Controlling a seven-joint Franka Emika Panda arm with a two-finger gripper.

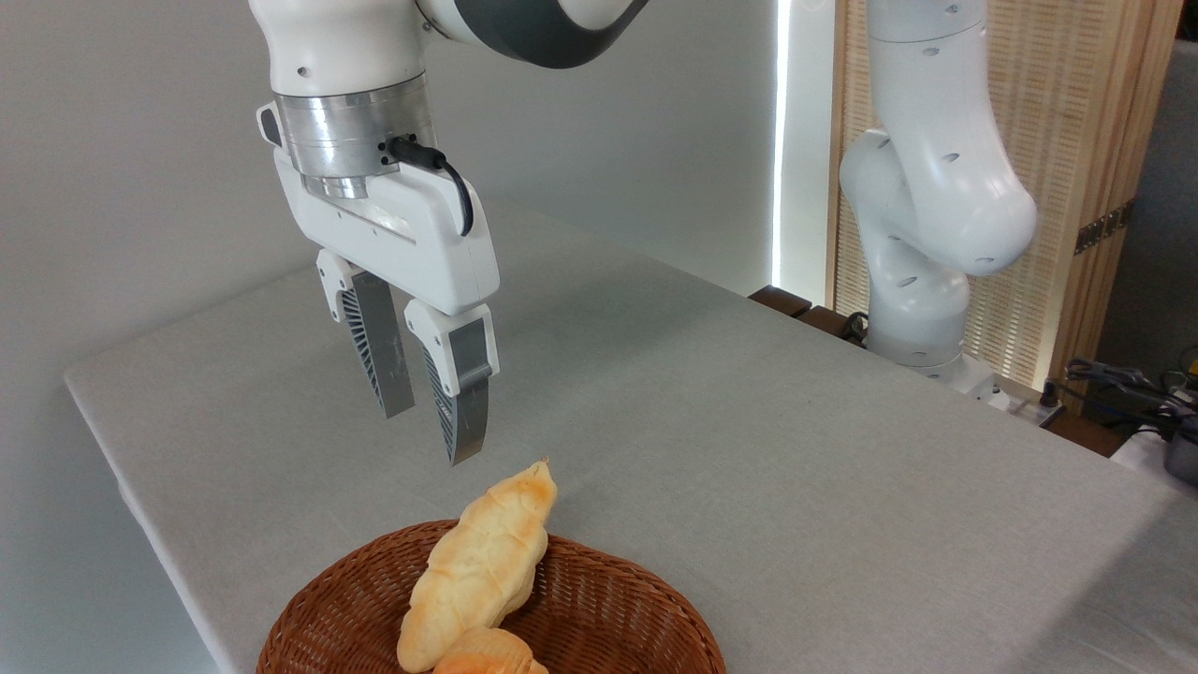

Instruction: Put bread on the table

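Note:
A round brown wicker basket (608, 608) sits at the front edge of the light-grey table (749, 421). A long pale-golden braided loaf (482, 562) leans across it. Only the top of the small orange-brown bread (487, 655) shows below that loaf, cut off by the picture's bottom edge. My gripper (430, 435) hangs open and empty above the table, just up and to the left of the loaf's tip, touching nothing.
The arm's white base (922, 187) rises at the table's far right edge, before a slatted wooden panel. Cables and dark gear (1142, 393) lie at the far right. A plain wall runs behind the table on the left.

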